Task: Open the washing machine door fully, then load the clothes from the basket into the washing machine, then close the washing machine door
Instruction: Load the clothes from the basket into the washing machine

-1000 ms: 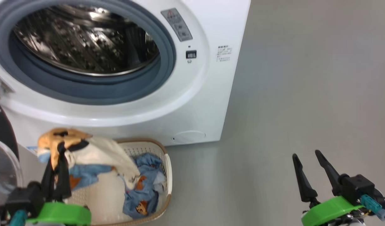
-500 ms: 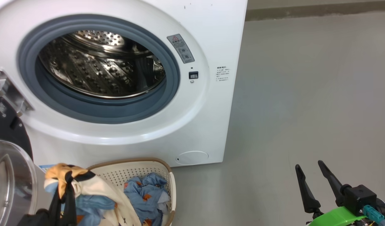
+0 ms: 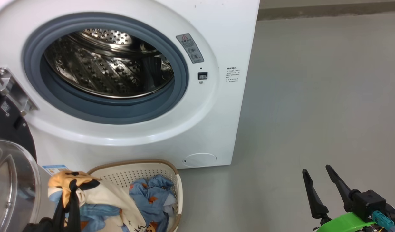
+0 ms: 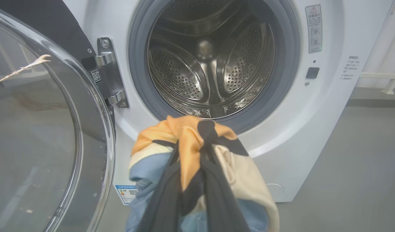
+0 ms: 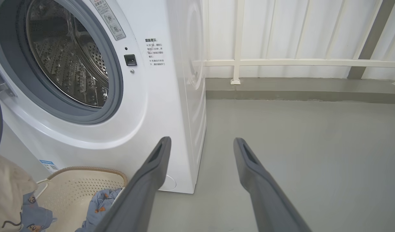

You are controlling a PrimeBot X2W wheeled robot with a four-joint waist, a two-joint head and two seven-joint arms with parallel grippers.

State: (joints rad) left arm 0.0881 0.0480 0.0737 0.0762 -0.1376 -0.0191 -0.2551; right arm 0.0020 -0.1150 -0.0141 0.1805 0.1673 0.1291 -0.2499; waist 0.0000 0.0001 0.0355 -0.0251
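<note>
The washing machine stands with its mouth uncovered, the steel drum bare inside. The washing machine door is swung out to the left, its glass bowl close beside my left arm. My left gripper is shut on a bundle of clothes, orange, cream and light blue, held in front of and below the mouth. In the head view that bundle hangs at the left end of the basket, where blue clothes lie. My right gripper stands open over the bare floor.
Grey floor stretches to the right of the machine. A white railing and a low kerb run along the back. The basket sits tight against the machine's lower front. The door hinge juts out left of the mouth.
The head camera has tilted up, so the whole picture sits lower. My left gripper still holds the bundle. The right gripper has kept its place and opening.
</note>
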